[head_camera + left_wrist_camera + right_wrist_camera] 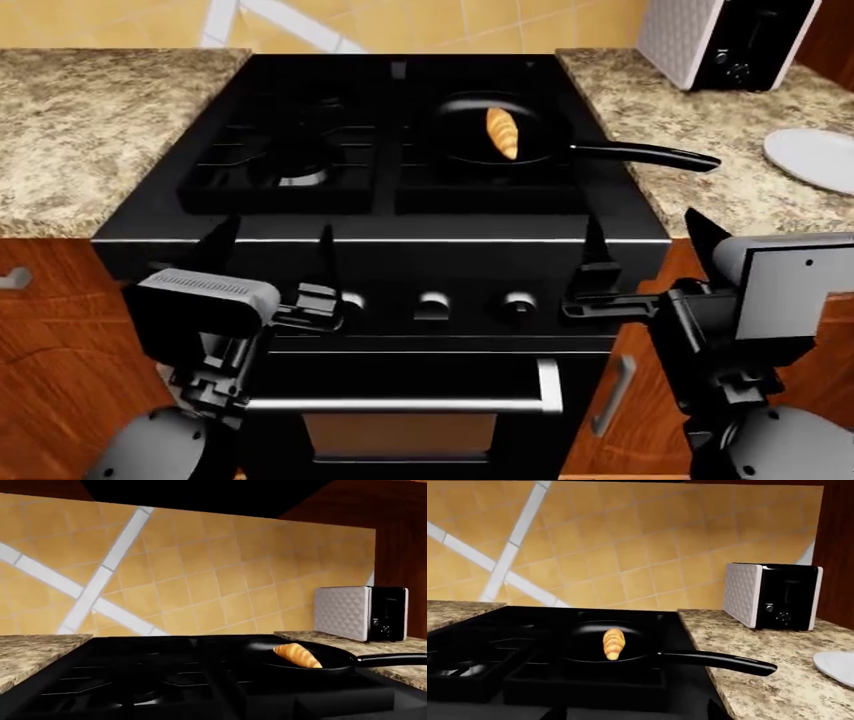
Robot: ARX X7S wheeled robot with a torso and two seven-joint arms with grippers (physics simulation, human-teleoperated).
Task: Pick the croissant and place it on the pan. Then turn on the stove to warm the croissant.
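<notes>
The golden croissant (pixel 502 133) lies inside the round black pan (pixel 461 140), which sits on the back right burner of the black stove (pixel 400 260). The pan's long handle points right over the counter. Both wrist views also show the croissant (pixel 297 655) (pixel 613 643) resting in the pan (pixel 333 667) (pixel 584 640). My left gripper (pixel 274 255) hangs open before the stove's front left, near the left knobs (pixel 354 300). My right gripper (pixel 647 245) stands open at the front right corner. Nothing is held between either pair of fingers.
A black-and-white toaster (pixel 727 35) stands at the back of the right granite counter, and a pale plate (pixel 814 155) lies near the right edge. The oven handle (pixel 400 405) runs below the knobs. Granite counter flanks the stove on the left too.
</notes>
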